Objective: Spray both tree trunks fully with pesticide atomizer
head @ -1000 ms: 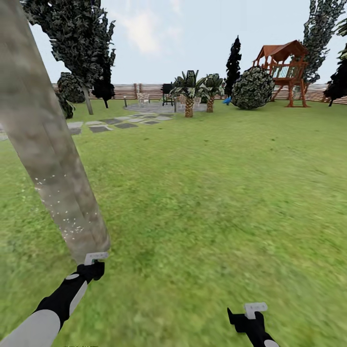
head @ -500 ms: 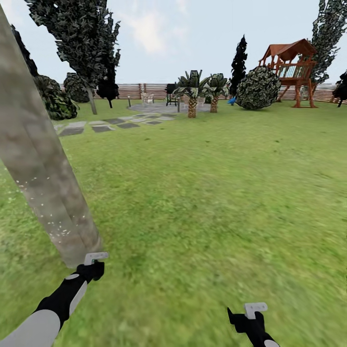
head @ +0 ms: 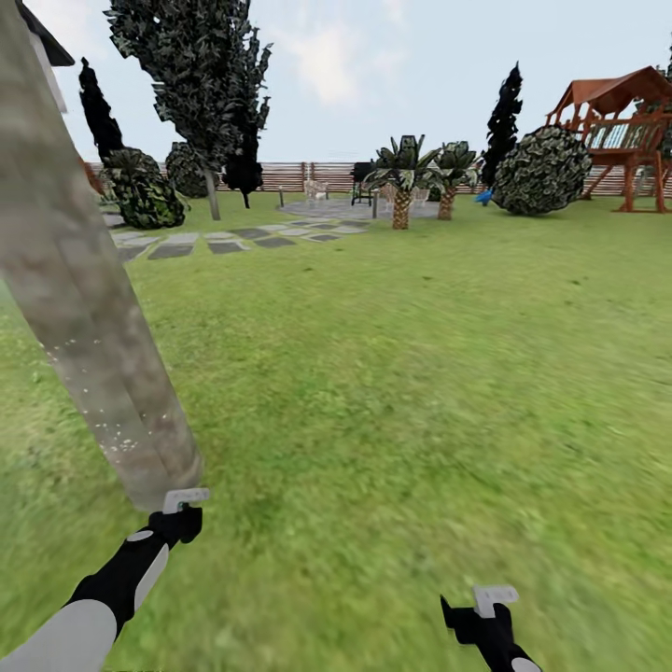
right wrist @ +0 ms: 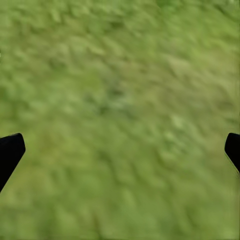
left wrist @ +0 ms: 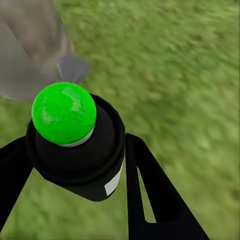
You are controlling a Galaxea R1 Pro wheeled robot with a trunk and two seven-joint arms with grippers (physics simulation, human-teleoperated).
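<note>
Pinched between the left claw's [left wrist: 80, 165] two black fingers [left wrist: 150, 190] is the pesticide atomizer [left wrist: 75, 150], a squat black cylinder with a glossy, rounded green cap and a small white label on its side. The left wrist view shows this grip closely, with the blurred grey base of a tree trunk [left wrist: 30, 55] just beyond the cap. From the head view the left claw [head: 185, 504] sits at the foot of that same tree trunk [head: 84, 308], a thick, smooth, mottled tan-grey column leaning across the picture, its lower part dotted with tiny white specks of pesticide [head: 103, 411].

The right claw [right wrist: 120, 150] is spread wide, only its dark fingertips [right wrist: 10, 150] showing at the edges of the right wrist view over soft, blurry grass. In the head view the right claw [head: 490, 607] hangs low over the lawn [head: 420, 373], well apart from the trunk.

Farther off, the head view takes in grey stepping stones [head: 224, 241], a second tree [head: 201, 84] with a ragged dark crown, round bushes [head: 541, 173], two small palms [head: 403, 177], a brown slatted fence [head: 317, 175] and a wooden play tower [head: 621, 126] under a pale sky.
</note>
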